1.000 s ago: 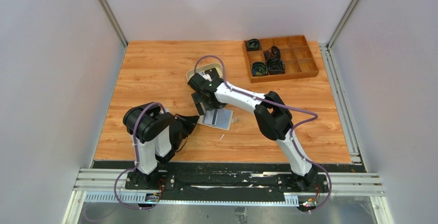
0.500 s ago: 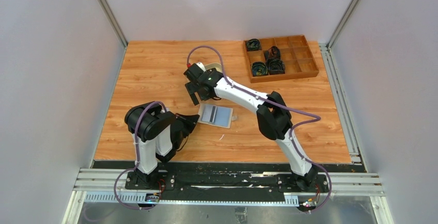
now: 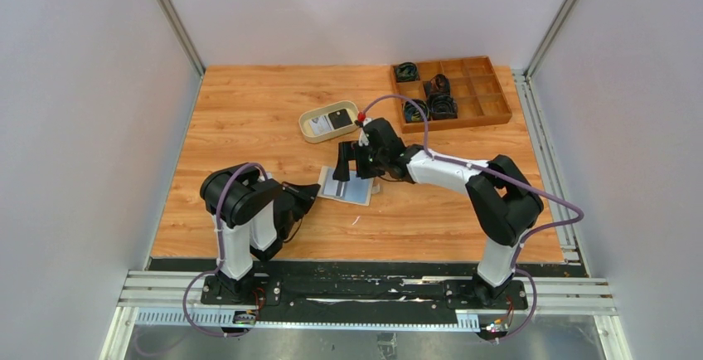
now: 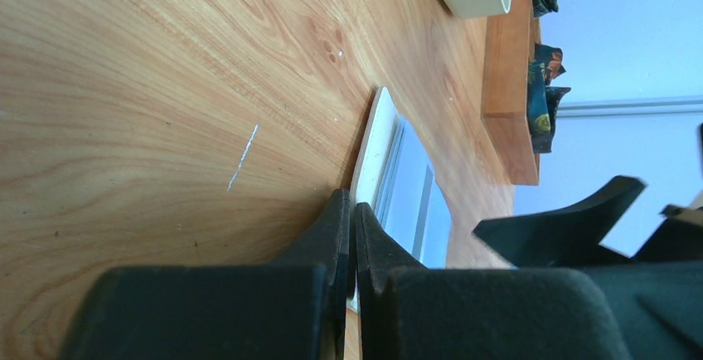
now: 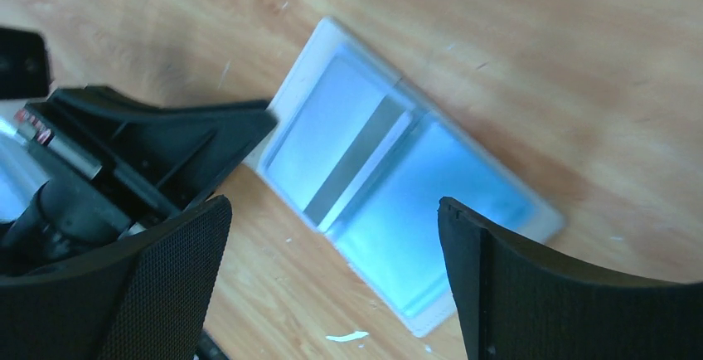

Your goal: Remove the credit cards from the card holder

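Under my jaws lies an orange-brown wood-grain table top [image 3: 240, 119], marked with a few pale flecks. Beyond my jaws rises a plain, pale grey back wall [image 3: 365, 12]. A left wall [image 3: 75, 128] and a right wall [image 3: 638, 144] of the same colour close in on either side. Slanting aluminium posts [image 3: 170, 16] stand at the far corners. Behind my jaws, aluminium rails [image 3: 373, 294] run along a black strip. The light is soft and even.
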